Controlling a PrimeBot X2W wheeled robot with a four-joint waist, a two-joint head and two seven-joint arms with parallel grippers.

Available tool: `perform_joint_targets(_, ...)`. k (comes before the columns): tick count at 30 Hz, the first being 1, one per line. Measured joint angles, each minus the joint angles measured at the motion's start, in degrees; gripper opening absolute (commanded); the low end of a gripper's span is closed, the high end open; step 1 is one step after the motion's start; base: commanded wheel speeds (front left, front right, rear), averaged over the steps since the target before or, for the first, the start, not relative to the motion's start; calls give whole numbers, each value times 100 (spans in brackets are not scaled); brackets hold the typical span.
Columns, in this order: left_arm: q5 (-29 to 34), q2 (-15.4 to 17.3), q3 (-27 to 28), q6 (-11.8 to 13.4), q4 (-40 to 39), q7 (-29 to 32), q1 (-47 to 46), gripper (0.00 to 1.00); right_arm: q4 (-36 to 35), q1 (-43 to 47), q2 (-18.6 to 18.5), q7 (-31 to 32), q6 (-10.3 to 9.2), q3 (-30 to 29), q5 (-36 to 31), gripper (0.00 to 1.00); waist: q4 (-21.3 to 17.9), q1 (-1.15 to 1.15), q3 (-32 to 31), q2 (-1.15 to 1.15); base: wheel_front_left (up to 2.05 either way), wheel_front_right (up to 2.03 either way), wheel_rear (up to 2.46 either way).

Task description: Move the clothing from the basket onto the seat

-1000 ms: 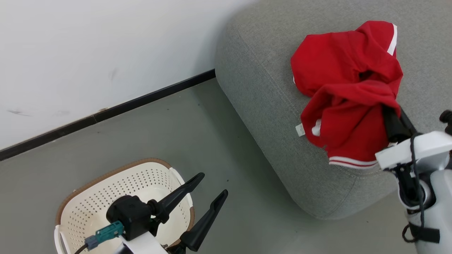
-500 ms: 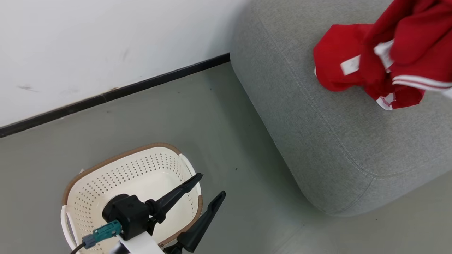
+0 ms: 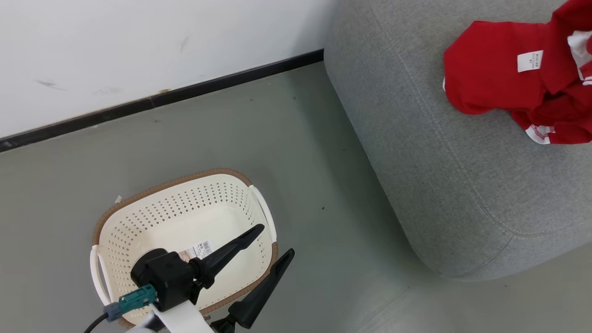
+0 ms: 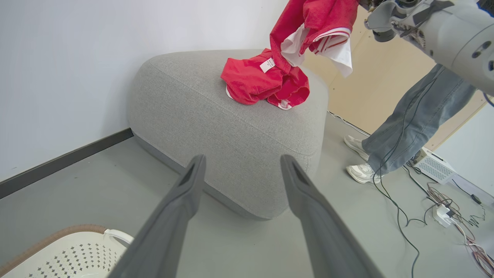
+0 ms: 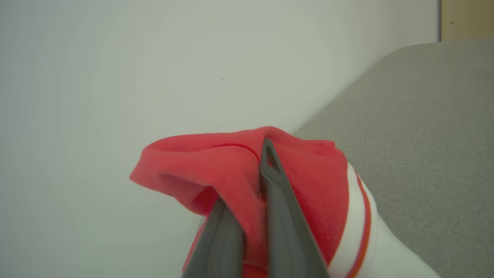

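Observation:
The cream basket [image 3: 152, 217] stands on the floor at the lower left, with a paper label [image 3: 201, 249] on its bare floor. My left gripper [image 3: 276, 239] hangs open above its right end, and its fingers frame the seat in the left wrist view [image 4: 243, 158]. The grey seat [image 3: 439, 185] fills the right side. Red clothing [image 3: 499, 78] with white trim lies partly on the seat's top. Another part of it [image 4: 316, 19] hangs lifted above the seat. My right gripper [image 5: 257, 166] is shut on a red fold.
A white wall with a black baseboard [image 3: 185, 92] runs behind the basket and seat. A person's legs in jeans and white shoes [image 4: 405, 123] stand beyond the seat. Cables and a power strip [image 4: 440, 210] lie on the floor there.
The head camera has shifted. My right gripper has carried the red clothing from the seat's near edge further over the seat, past the view's right edge. The left gripper stays open over the basket.

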Motion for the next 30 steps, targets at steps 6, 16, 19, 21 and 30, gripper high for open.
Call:
perform_joint_targets(6,0,73,-5,-54,-10,57,-4,100,94,-231,15,47,0,-222,-221,0,103,0,134,0,0,0,0)
perform_joint_targets(16,-1,120,-15,-141,-49,109,-114,100,176,-632,20,165,0,-426,-594,0,190,0,330,0,0,0,0)
perform_joint_targets(19,-2,171,-13,-141,-51,109,-114,100,123,-847,13,166,0,-590,-797,0,234,0,414,0,0,0,0)
perform_joint_targets(21,-2,188,-9,-141,-58,109,-114,100,59,-973,14,166,0,-688,-887,0,258,0,456,0,0,0,0)
perform_joint_targets(30,-19,260,66,-140,-140,129,-113,100,204,-1097,275,166,0,-1109,-1171,0,370,0,701,0,0,0,0)
